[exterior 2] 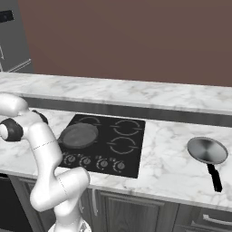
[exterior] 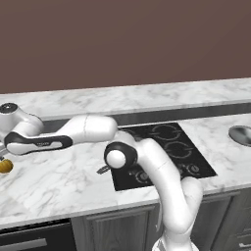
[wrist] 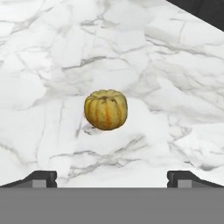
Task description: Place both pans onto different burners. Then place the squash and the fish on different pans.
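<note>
The squash (wrist: 106, 109), a small ribbed yellow-orange lump, lies on the marble counter straight ahead of my gripper (wrist: 112, 178), which is open with its dark fingertips (wrist: 41, 178) apart and nothing between them. In the left base view the squash (exterior: 5, 166) sits at the far left edge, under the outstretched arm. The dark grey skillet (exterior 2: 79, 135) rests on the front left burner of the black cooktop (exterior 2: 136, 167). Another burner (exterior 2: 128, 127) at the back right is bare. The shiny silver pan (exterior 2: 207, 150) lies on the counter right of the cooktop, its black handle (exterior 2: 215, 177) pointing to the front. The fish is out of view.
A raised marble ledge (exterior 2: 136, 93) runs behind the cooktop below a brown wall. Knobs (exterior 2: 95, 162) line the cooktop's front edge. Dark cabinet fronts (exterior 2: 136, 208) are below the counter. The arm's elbow (exterior: 120, 156) hangs over the cooktop's left side.
</note>
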Robot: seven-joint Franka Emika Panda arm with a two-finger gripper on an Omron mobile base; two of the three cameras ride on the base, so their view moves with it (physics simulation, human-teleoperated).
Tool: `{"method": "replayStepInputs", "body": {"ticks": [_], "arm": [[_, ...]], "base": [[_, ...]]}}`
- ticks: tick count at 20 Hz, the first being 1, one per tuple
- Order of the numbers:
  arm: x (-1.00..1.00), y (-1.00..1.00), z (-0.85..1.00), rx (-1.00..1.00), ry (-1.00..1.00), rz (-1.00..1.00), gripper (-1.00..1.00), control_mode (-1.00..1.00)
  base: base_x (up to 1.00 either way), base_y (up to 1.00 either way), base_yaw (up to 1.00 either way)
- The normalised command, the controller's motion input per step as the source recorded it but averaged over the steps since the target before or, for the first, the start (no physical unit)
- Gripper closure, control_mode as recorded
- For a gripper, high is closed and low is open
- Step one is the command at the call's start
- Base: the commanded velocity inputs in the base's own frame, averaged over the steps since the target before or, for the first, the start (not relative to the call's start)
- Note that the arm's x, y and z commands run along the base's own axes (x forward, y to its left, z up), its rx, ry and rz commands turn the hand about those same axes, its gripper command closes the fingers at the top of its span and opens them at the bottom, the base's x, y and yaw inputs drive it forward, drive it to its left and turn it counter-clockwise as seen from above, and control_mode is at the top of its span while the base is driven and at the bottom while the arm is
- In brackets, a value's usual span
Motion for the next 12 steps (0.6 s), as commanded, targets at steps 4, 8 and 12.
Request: {"method": "replayStepInputs", "body": {"ticks": [4,8,12], "arm": [[0.12,0.10,-0.29,0.00,0.00,0.06,-1.00,-1.00],[0.09,0.02,-0.21,0.03,0.00,0.06,-1.00,-1.00],[0.08,0.03,-0.23,0.01,0.00,0.05,-1.00,-1.00]], "base": [[0.00,0.00,0.00],[0.00,0.00,0.00],[0.00,0.00,0.00]]}}
